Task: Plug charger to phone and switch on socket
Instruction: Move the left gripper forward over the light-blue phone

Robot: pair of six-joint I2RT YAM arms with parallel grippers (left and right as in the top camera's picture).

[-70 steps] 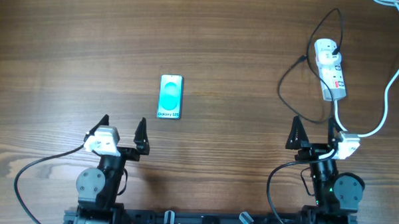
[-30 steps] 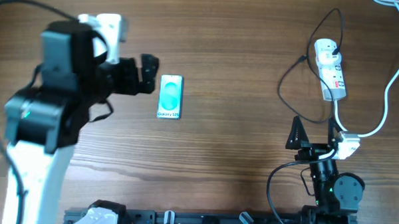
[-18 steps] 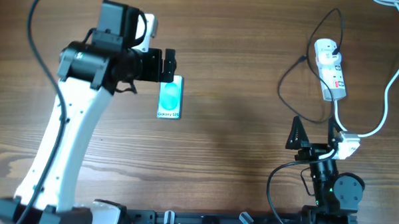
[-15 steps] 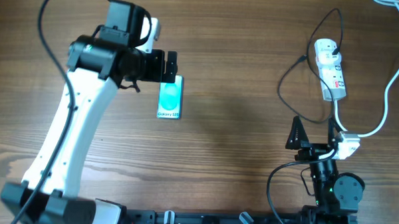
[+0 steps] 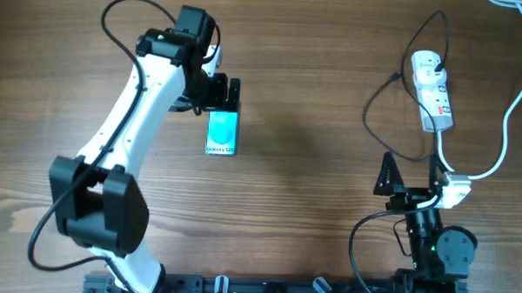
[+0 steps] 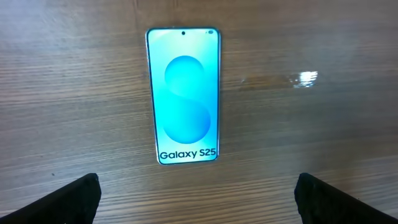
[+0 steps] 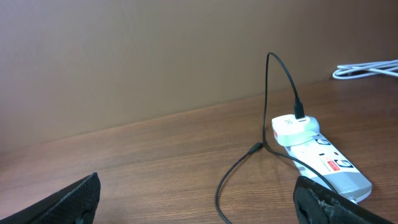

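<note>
The left arm has swung out from its near rest, and the left hand [image 5: 221, 93] now hangs over the far end of the phone [image 5: 222, 129], which lies flat on the desk [image 5: 317, 44]. The hand is spread wide and empty. That suggests the phone gets secured first. To the right, the charger [image 5: 367, 111] loops unmoved beside the socket [image 5: 431, 91]. The right hand [image 5: 410, 178] sits parked near, also wide.
</note>
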